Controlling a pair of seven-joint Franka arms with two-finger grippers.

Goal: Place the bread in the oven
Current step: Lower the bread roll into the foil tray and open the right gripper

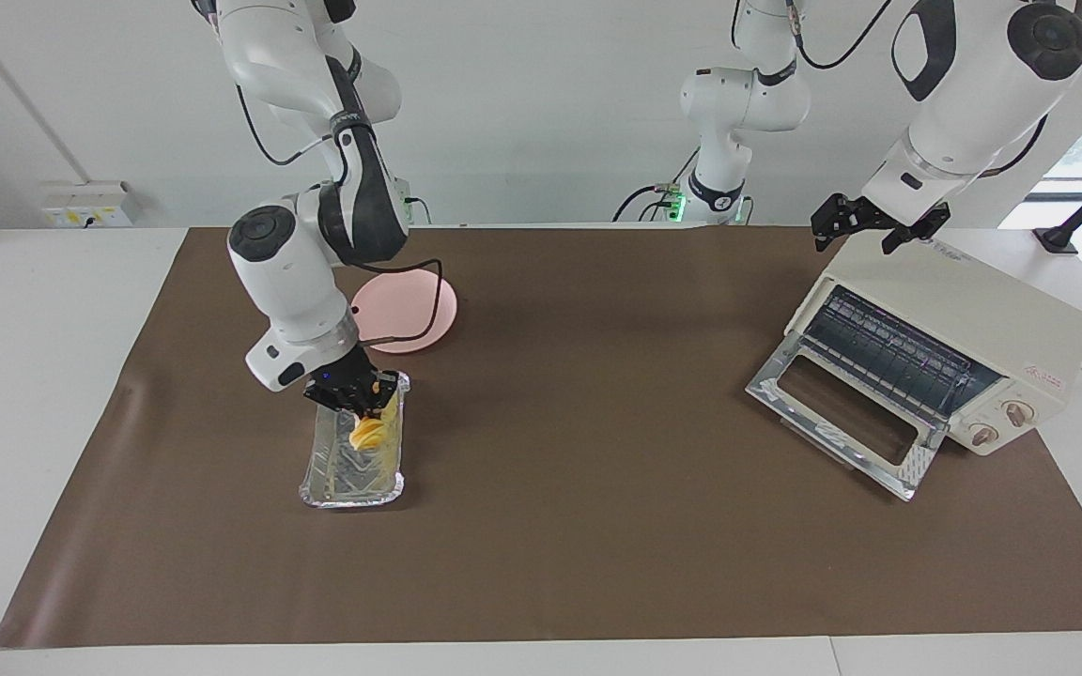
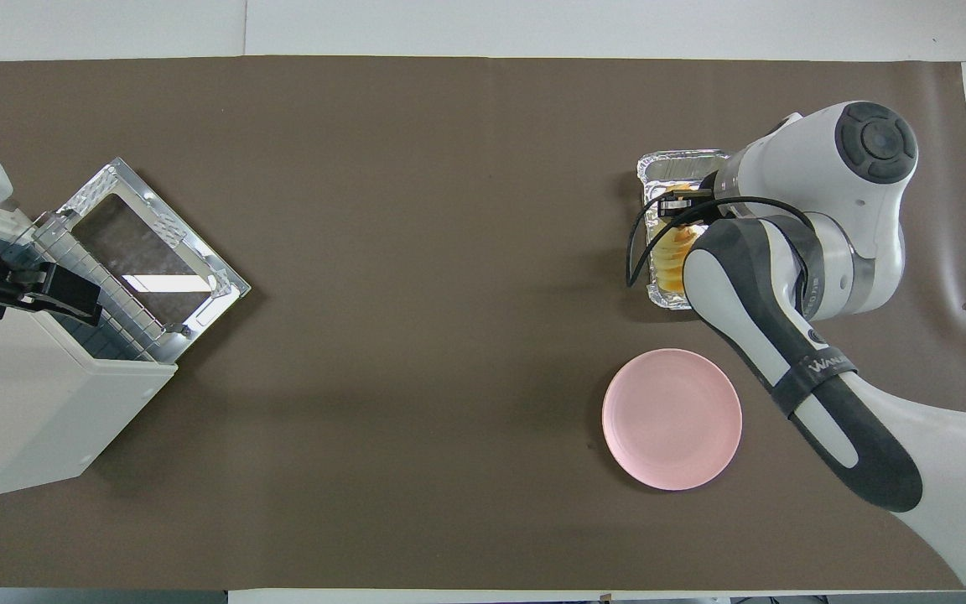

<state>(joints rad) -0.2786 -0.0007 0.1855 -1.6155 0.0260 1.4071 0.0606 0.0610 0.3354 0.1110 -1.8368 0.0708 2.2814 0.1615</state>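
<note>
My right gripper [image 1: 363, 411] is shut on the upper end of the bread [image 1: 370, 435], a ridged yellow-orange loaf. The loaf hangs tilted, its lower end down inside the silver foil tray [image 1: 349, 498]. In the overhead view the right arm covers much of the bread [image 2: 672, 245] and the tray [image 2: 684, 160], and the right gripper [image 2: 681, 205] shows over the tray. The cream oven [image 1: 968, 300] stands at the left arm's end of the table, its glass door [image 1: 842, 413] dropped open. My left gripper [image 1: 868, 231] waits open over the oven's top [image 2: 22, 403].
A round pink plate [image 1: 421, 314] with nothing on it lies nearer to the robots than the foil tray; it is also in the overhead view [image 2: 672, 418]. A brown mat [image 1: 579, 394] covers the table between tray and oven.
</note>
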